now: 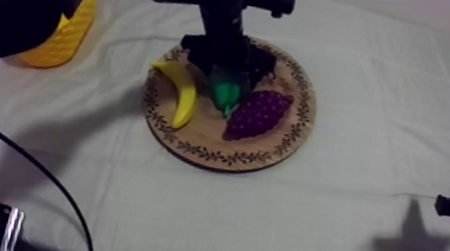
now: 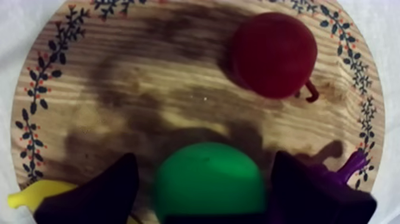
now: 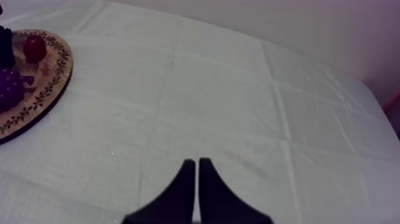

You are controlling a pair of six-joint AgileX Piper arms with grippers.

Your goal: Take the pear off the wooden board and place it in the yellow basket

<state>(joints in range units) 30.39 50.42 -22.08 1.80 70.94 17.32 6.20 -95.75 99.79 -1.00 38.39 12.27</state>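
Top view: end effector (image 1: 227,85) astride pear (image 1: 224,95)

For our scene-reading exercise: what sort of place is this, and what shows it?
Probably a robot test bench: a cloth-covered table, a toy pear on a patterned wooden board, and the left gripper open around that pear.

top: slants down on table (image 1: 370,89); left wrist: close over board (image 2: 149,89); all share board

The gripper (image 2: 203,157) straddles the pear (image 2: 208,184) on the board (image 2: 149,77), one finger at each side, with slight gaps. A small red fruit (image 2: 274,53) lies beyond, a banana (image 2: 36,193) and grapes (image 2: 348,173) beside the fingers.
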